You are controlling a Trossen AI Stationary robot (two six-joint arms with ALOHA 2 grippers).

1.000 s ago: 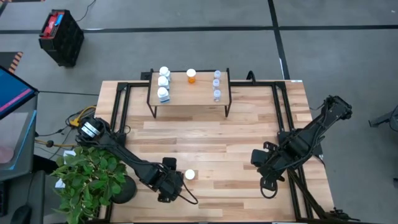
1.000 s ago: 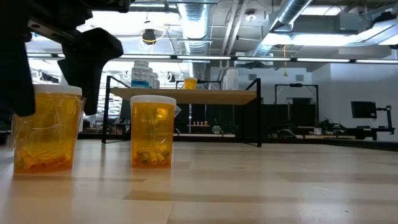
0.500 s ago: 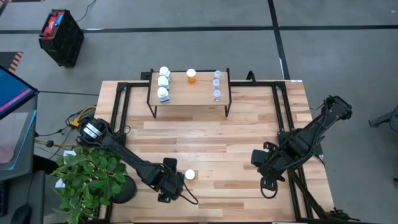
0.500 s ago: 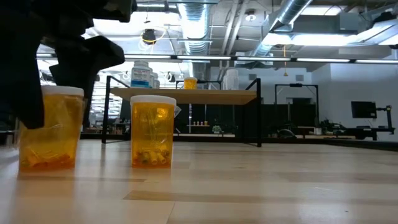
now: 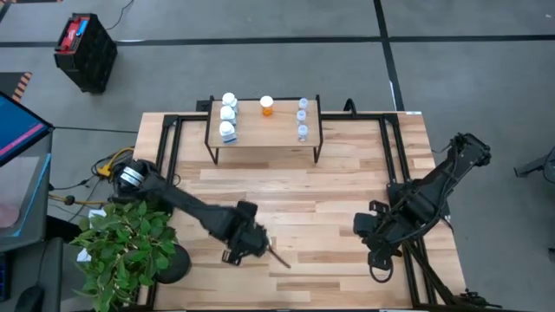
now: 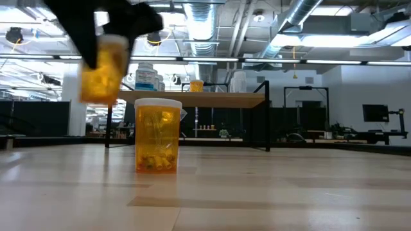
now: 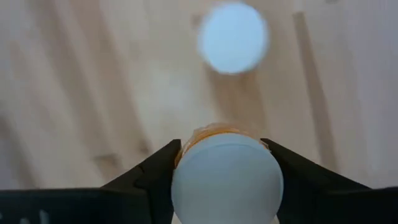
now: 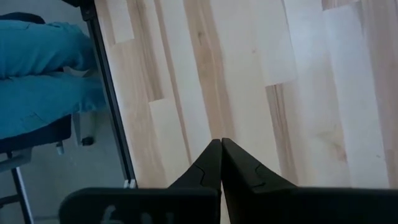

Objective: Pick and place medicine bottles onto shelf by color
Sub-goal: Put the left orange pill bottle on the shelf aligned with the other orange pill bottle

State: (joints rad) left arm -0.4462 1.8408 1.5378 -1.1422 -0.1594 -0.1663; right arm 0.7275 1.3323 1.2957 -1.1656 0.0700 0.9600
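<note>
My left gripper (image 5: 250, 241) is shut on an orange medicine bottle with a white cap (image 6: 103, 67) and holds it above the table's near left part. A second orange bottle (image 6: 157, 135) stands upright on the table beside it, its white cap (image 7: 233, 37) seen from above. The shelf (image 5: 264, 137) stands at the table's far side. It carries three white bottles (image 5: 228, 117), one orange bottle (image 5: 267, 106) and three clear bluish ones (image 5: 303, 117). My right gripper (image 5: 377, 251) hangs shut over the near right part. My left gripper pinches the orange bottle's wall just under the cap (image 7: 186, 140) between its two fingers (image 7: 158, 171), one on each side. The fingers come from above, pointing down. The bottle is lifted clear of the table and stays roughly upright.
A potted plant (image 5: 126, 251) stands at the table's near left corner, close to the left arm. Black metal rails (image 5: 169, 152) run along the table's left and right sides. Bare tabletop (image 5: 295, 195) lies between the shelf and both grippers.
My left gripper has shut on the orange bottle, which had stood on the table between its fingers, and has lifted it clear. It has also moved a little toward the table's right and far edges. The other orange bottle has stayed in place.
</note>
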